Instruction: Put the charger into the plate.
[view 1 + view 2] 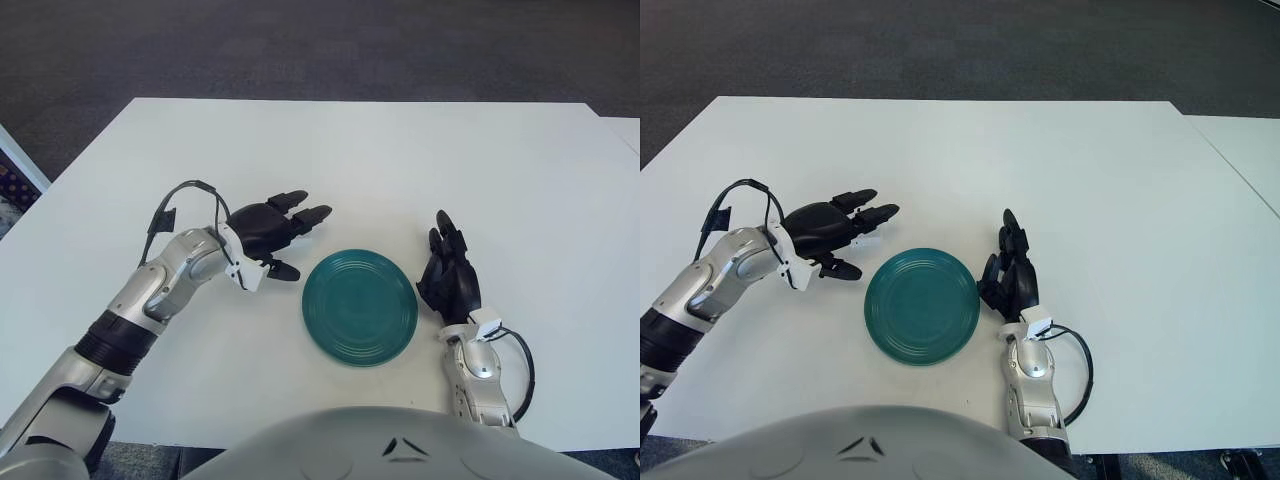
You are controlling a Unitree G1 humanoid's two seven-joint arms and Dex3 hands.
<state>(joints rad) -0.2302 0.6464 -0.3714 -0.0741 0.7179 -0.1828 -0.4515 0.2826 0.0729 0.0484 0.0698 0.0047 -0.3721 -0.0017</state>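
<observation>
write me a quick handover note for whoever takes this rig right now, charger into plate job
Left hand: over the table just left of the plate, fingers curved over the spot where the charger lies; only a small white bit of it shows under the fingertips in the right eye view. No grasp can be confirmed.
Right hand: idle, just right of the plate, holding nothing.
Plate: green, near the front middle of the white table, nothing in it.
Done: left hand is at the charger.
Left: close on the charger, lift it, carry it right over the plate, set it down.
</observation>
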